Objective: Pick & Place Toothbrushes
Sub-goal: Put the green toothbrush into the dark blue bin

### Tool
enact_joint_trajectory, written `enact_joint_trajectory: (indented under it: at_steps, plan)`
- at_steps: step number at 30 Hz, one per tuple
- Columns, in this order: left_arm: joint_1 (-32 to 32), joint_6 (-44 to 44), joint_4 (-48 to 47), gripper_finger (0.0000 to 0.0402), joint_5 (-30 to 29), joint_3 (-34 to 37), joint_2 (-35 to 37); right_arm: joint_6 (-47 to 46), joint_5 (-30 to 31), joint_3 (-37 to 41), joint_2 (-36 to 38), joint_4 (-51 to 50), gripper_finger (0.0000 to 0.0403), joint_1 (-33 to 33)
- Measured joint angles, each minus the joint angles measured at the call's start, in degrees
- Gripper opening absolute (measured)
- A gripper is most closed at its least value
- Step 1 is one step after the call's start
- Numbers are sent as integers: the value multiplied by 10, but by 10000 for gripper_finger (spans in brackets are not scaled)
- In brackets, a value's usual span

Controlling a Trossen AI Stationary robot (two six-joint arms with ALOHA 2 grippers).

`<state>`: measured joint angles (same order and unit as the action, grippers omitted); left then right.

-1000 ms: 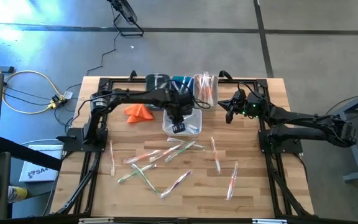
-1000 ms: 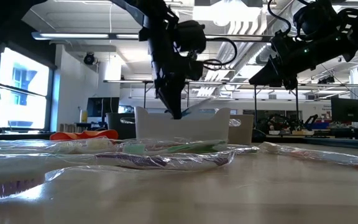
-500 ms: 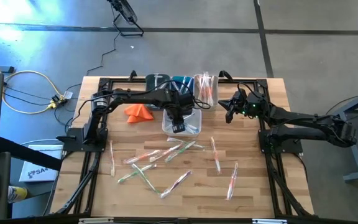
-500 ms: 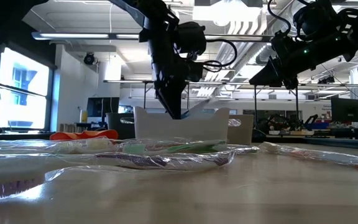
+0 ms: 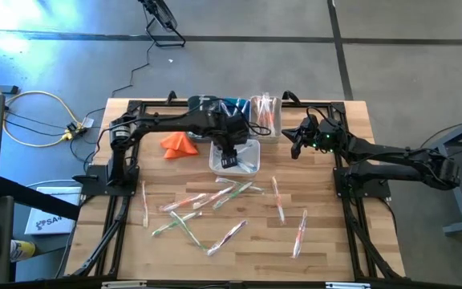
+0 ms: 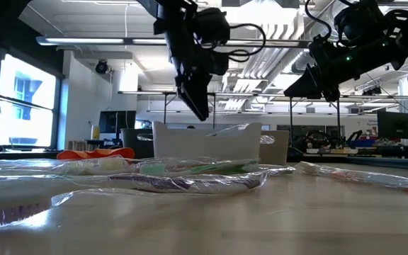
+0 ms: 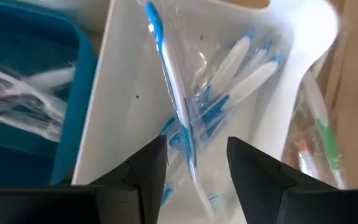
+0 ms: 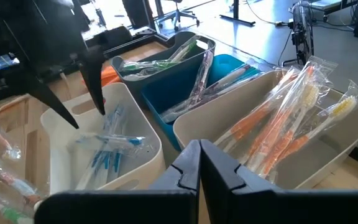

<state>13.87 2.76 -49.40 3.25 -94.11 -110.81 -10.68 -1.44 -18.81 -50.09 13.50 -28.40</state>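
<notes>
My left gripper [image 7: 197,158] hangs open just above the white bin [image 5: 251,167], fingers pointing down, with nothing between them. Below it several blue toothbrushes [image 7: 229,81] in clear wrappers lie in that bin. In the low view the left gripper [image 6: 197,106] stands clear above the bin's rim [image 6: 207,129]. Many wrapped toothbrushes [image 5: 215,197] lie loose on the wooden table. My right gripper [image 8: 199,163] waits shut at the table's far right [image 5: 299,143], holding nothing.
Behind the white bin stand a dark bin with green toothbrushes [image 8: 166,59], a blue bin [image 8: 229,68] and a pale bin with orange ones [image 8: 291,118]. An orange folded cloth [image 5: 179,144] lies left of the white bin. Black frame rails run along both table sides.
My left gripper has opened and let go of a wrapped blue toothbrush, which now lies in the white bin. The gripper has then risen from inside the bin to above its rim. My right arm has kept still.
</notes>
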Motion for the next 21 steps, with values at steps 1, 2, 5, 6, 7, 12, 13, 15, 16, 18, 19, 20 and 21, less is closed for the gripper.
enact_joint_trajectory:
  at_steps: [1,2,5,6,7,12,13,15,16,18,19,20,21]
  plan:
    - [0,0,1,165,-1,0,5,0,0,0,0,0,2,0]
    - [0,0,2,165,-6,0,8,0,0,0,0,0,2,0]
    - [0,0,4,165,-20,0,19,0,0,0,0,0,2,0]
    - [0,0,4,165,-21,0,21,0,0,0,0,0,2,0]
    - [0,0,5,165,-21,-1,22,0,0,0,0,0,2,0]
    - [-2,-4,-18,165,-7,-1,31,0,0,0,0,0,2,0]
    - [-4,-10,-38,165,-1,-1,35,0,0,0,0,0,2,0]
    - [-6,-16,-88,165,11,0,43,0,0,0,0,0,2,0]
    - [-9,-16,-102,165,14,0,49,3,0,0,0,0,2,0]
    - [-9,-16,-145,165,20,0,64,5,0,0,0,0,2,0]
    - [-13,-16,-161,165,21,0,73,5,0,0,0,0,2,0]
    - [-16,-16,-168,165,22,0,80,5,0,0,0,0,2,0]
    - [-17,-14,-177,165,22,0,88,5,0,0,0,0,2,0]
